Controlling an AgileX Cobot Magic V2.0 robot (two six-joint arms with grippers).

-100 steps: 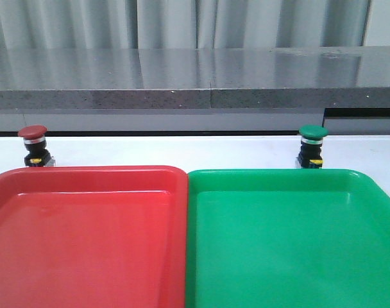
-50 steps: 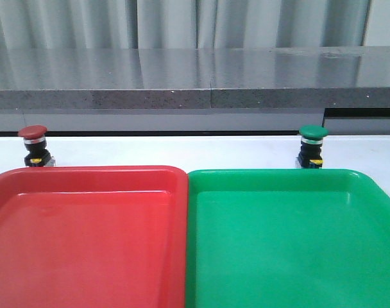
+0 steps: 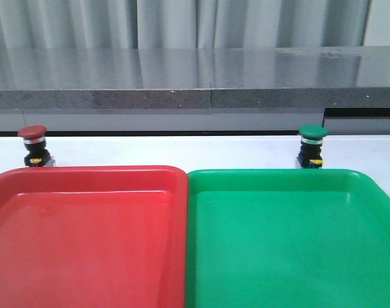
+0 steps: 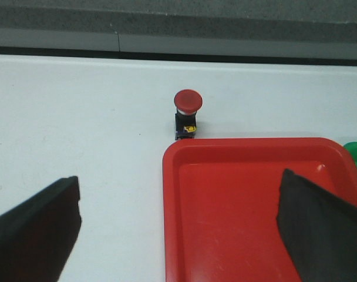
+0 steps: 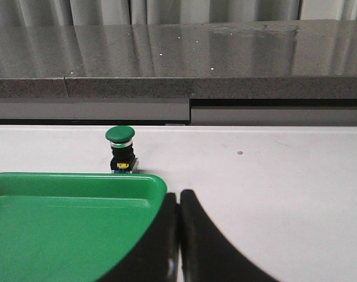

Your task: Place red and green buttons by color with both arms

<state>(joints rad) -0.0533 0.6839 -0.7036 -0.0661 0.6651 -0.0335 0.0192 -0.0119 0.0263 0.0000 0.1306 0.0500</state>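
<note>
While both buttons stand upright on the white table (image 3: 182, 151), neither tray holds anything

Red button (image 3: 33, 145) stands just behind the far left corner of the red tray (image 3: 86, 176); green button (image 3: 312, 146) stands just behind the far edge of the green tray (image 3: 278, 174). Trays lie side by side, edges touching. Left gripper (image 4: 178, 235): fingers spread wide, nothing between them, high above the red tray, facing the red button. Right gripper (image 5: 178, 235): fingers pressed together, nothing held, beside the green tray's corner

2 buttons (image 3: 33, 146) (image 3: 312, 146) — 2 trays (image 3: 86, 173) (image 3: 278, 173); 2 grippers (image 4: 178, 229) (image 5: 178, 235)
</note>
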